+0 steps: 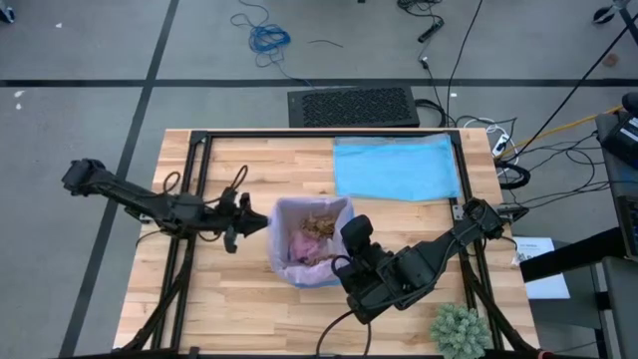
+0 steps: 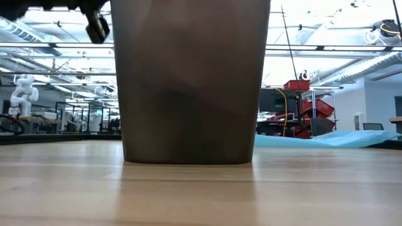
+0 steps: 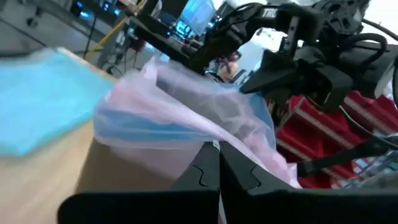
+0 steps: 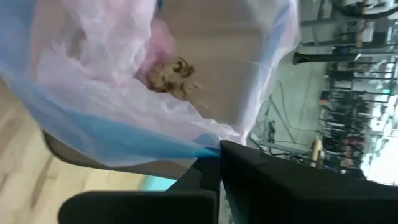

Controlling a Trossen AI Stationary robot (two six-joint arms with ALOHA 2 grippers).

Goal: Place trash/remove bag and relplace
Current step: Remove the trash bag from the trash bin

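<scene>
The bin [image 2: 190, 81] stands nearest the table-level camera, a dark tapered container upright on the wooden table [image 1: 229, 309] and filling the middle of that view. From above it sits near the table's centre, lined with the lavender-pink bag [image 1: 282, 249], whose rim is folded out over the bin's edge. Inside the bag lies the trash [image 1: 319, 223]: crumpled brown paper wads gathered toward the far side, with pink plastic folds bunched below them.

The left gripper [image 1: 249, 225] is at the bin's left rim. In its wrist view its fingers [image 3: 202, 171] are pressed together with the bag's edge [image 3: 186, 118] at their tips; whether plastic is actually pinched between them cannot be told.

The right gripper [image 1: 351, 261] is at the bin's right rim. In its wrist view the fingers [image 4: 208, 171] are closed, with the bag's rim [image 4: 124, 112] meeting their tips; a brown wad [image 4: 171, 74] shows inside the bag beyond. Grasp of the plastic is likewise not confirmable.

A light blue bag [image 1: 396, 167] lies flat on the far right part of the table, apart from the bin. A green spiky plant [image 1: 460, 331] sits at the near right corner.
</scene>
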